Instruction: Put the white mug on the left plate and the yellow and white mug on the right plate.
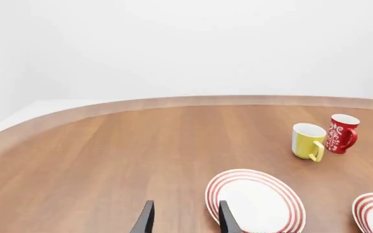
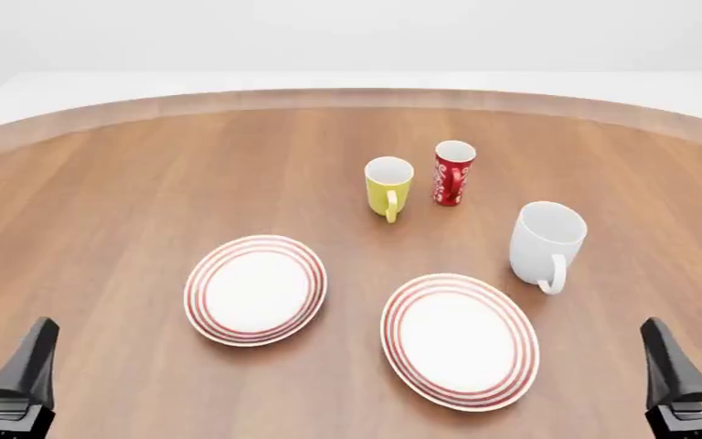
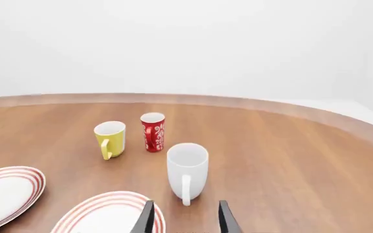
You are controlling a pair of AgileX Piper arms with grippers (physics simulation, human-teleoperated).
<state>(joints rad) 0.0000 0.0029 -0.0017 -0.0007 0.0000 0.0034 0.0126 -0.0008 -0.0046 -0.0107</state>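
Though upright, white mug [image 2: 547, 240] handle toward the arms.

We see a simulated tabletop scene, not a real room: a smooth round wooden table [image 2: 120, 210] stands before plain white, featureless walls [image 1: 186, 43], and all surfaces look rendered. The tableware gives it a dining character: two red-ringed plates [image 2: 255, 290] at the near side and three mugs [image 2: 389, 187] farther back
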